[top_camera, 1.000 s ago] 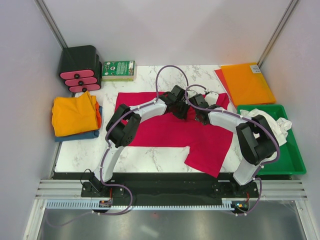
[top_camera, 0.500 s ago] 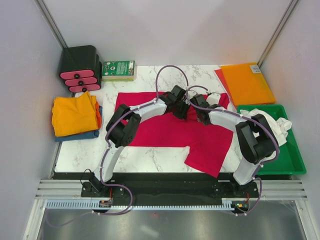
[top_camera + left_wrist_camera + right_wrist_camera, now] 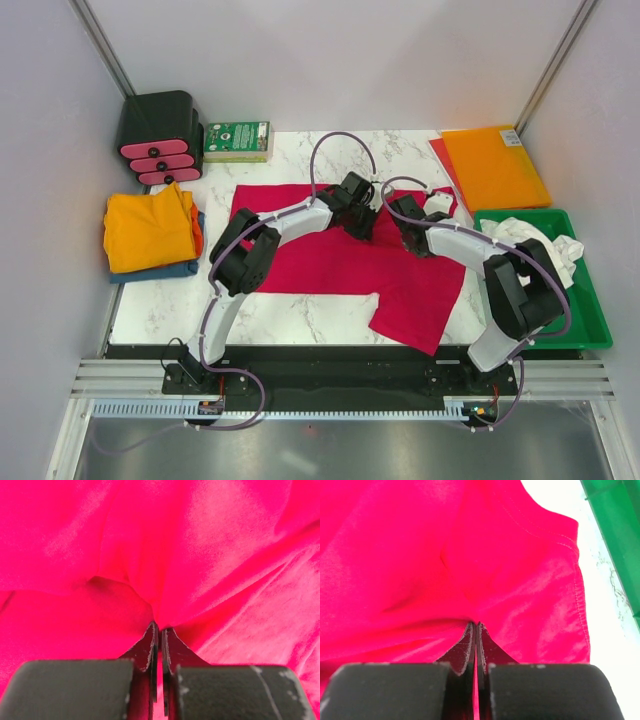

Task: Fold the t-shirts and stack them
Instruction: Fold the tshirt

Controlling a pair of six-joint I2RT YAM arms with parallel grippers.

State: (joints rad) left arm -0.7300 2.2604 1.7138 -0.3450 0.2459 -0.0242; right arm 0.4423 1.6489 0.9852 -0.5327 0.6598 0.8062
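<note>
left claw [image 3: 159, 627] pinching red t-shirt [image 3: 200, 540] | right claw [image 3: 474, 625] pinching it too

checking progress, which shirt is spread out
The red shirt, mid-table. The yellow shirt lies folded at the left; the white shirt is bunched in the green tray.

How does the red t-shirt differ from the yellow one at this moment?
The red t-shirt lies spread out across the table; the yellow t-shirt sits folded at the left edge. The red one is pinched by the left gripper and right gripper, both shut on it; the yellow one is untouched. The yellow one tops a blue cloth; the red lies alone. Both are plain soft cloth.
</note>
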